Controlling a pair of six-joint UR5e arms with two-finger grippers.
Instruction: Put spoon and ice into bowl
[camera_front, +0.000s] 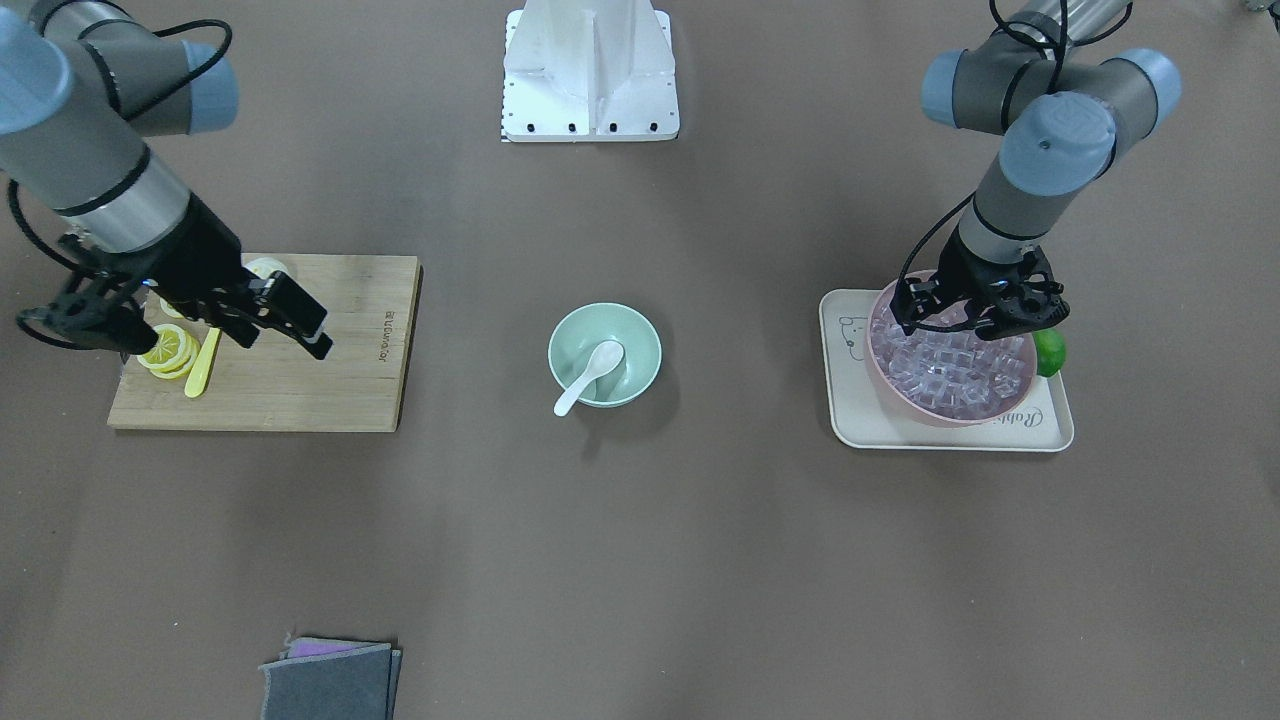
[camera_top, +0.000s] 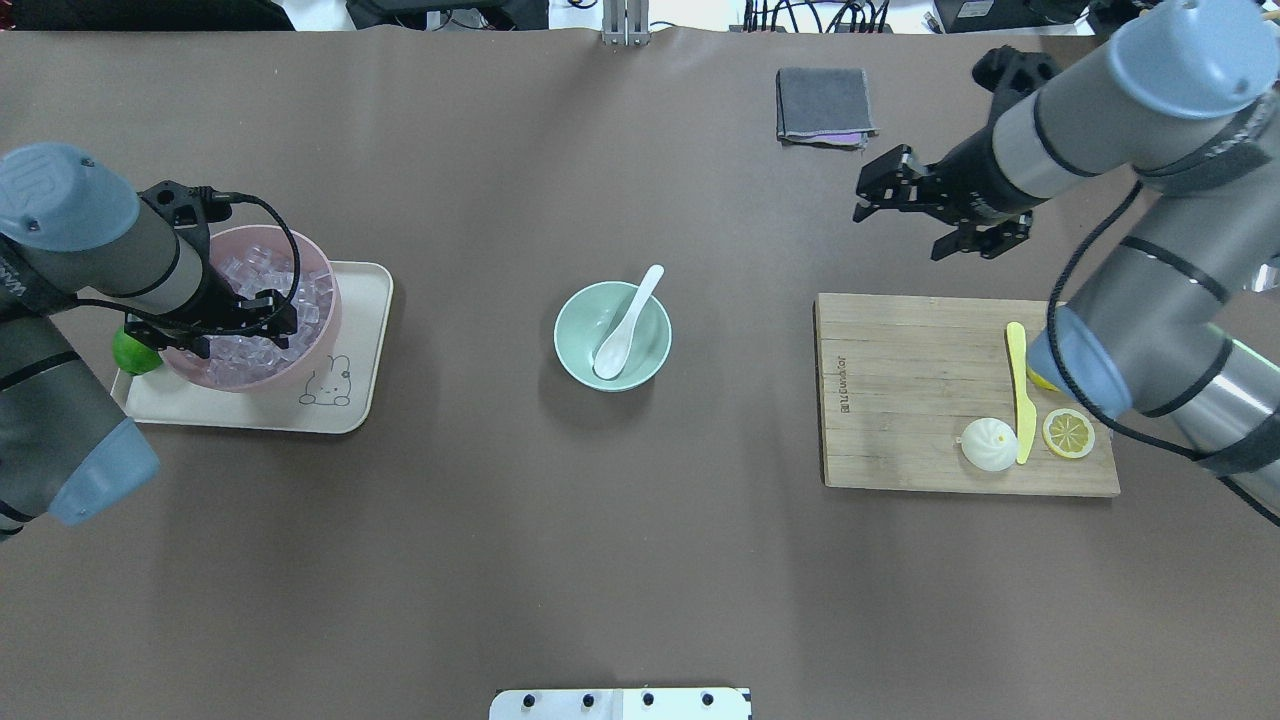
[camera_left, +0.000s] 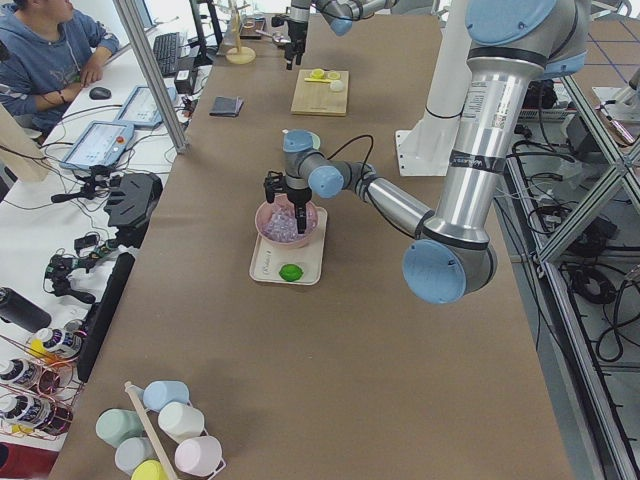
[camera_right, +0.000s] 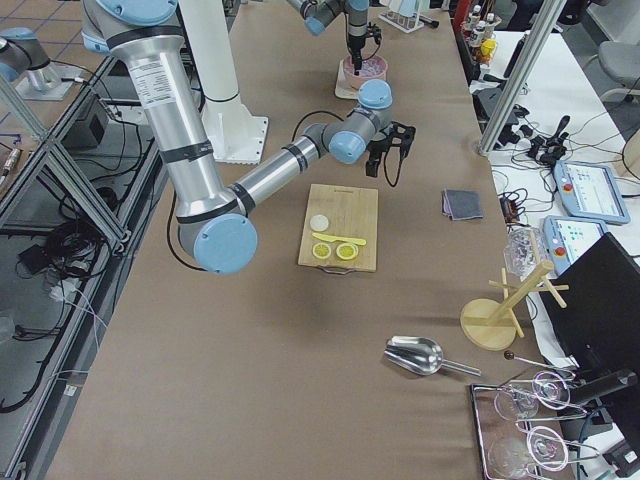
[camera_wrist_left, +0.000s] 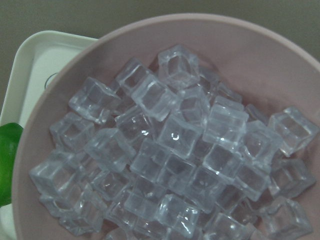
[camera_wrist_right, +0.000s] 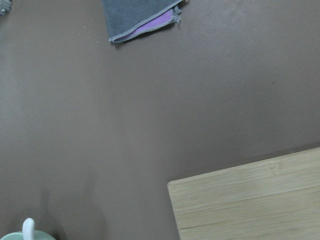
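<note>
The white spoon (camera_front: 595, 370) (camera_top: 625, 325) lies with its scoop in the mint-green bowl (camera_front: 650, 345) (camera_top: 570, 350) at the table's middle, its handle resting over the rim. Its handle tip (camera_wrist_right: 28, 227) shows in the right wrist view. Clear ice cubes (camera_front: 950, 375) (camera_top: 265, 275) (camera_wrist_left: 175, 135) fill a pink bowl (camera_top: 290, 370) (camera_wrist_left: 250, 55). My left gripper (camera_front: 985, 325) (camera_top: 225, 335) hangs just above the ice, jaws spread, holding nothing. My right gripper (camera_front: 300, 325) (camera_top: 900, 205) is open and empty in the air by the cutting board's far edge.
The pink bowl stands on a cream tray (camera_front: 850, 400) (camera_top: 360, 300) beside a green lime (camera_front: 1050, 352) (camera_top: 132, 352). A wooden cutting board (camera_front: 320, 380) (camera_top: 900, 400) holds a yellow knife (camera_top: 1020, 390) and lemon slices (camera_top: 1068, 432). A grey cloth (camera_top: 825, 105) (camera_wrist_right: 140, 15) lies at the far edge.
</note>
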